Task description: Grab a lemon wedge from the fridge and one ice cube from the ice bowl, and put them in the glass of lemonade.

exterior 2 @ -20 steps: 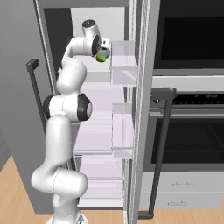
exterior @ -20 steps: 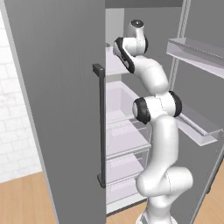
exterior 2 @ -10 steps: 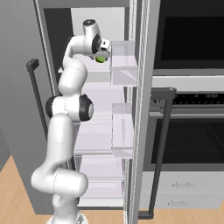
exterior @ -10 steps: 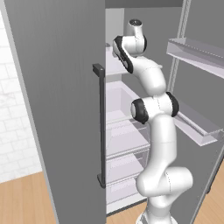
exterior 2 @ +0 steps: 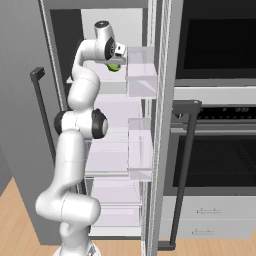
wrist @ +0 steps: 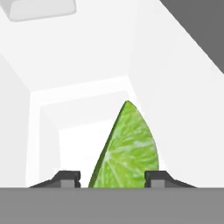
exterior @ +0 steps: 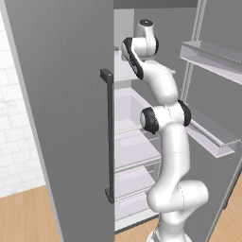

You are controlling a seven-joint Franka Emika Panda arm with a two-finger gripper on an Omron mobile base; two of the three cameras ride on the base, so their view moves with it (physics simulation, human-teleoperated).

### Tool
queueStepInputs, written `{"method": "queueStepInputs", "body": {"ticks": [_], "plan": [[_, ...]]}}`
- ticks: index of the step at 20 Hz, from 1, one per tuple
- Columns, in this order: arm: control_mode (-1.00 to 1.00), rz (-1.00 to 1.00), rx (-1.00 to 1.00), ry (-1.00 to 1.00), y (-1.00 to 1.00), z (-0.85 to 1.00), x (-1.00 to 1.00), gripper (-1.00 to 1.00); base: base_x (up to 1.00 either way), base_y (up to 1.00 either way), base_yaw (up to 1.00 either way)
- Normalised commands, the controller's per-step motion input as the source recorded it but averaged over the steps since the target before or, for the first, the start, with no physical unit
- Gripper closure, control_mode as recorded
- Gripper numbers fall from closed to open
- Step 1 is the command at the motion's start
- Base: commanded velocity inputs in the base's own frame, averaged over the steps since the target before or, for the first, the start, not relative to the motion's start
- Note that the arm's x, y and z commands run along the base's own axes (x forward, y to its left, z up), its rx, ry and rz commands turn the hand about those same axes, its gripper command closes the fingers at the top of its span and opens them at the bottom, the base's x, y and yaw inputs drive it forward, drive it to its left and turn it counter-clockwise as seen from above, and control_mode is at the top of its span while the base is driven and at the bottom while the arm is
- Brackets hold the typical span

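The arm is reaching high into the open fridge (exterior: 61,108), because the lemon wedge (wrist: 127,151) is lying on an upper shelf (exterior 2: 107,86). In the hand view the wedge is sitting between the fingers (wrist: 158,176), pointed tip away from the camera. Whether they are already clenching it or standing just beside it cannot be told.
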Motion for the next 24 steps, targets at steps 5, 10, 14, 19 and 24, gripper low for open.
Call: {"method": "queueStepInputs", "body": {"ticks": [5,10,14,19,24], "plan": [[-1.0,0.0,0.0,0.0,0.0,0.0,-0.17,1.0,0.0,0.0,0.0],[-1.0,0.01,0.0,-0.08,0.0,-0.28,-0.87,1.0,0.0,0.0,0.0],[-1.0,0.02,0.0,-0.21,0.0,-0.45,-1.0,1.0,0.0,0.0,0.0],[-1.0,0.05,0.0,-0.34,0.0,-0.9,-0.6,1.0,0.0,0.0,0.0],[-1.0,0.06,0.0,-0.36,0.0,-1.0,-0.14,1.0,0.0,0.0,0.0]]}}
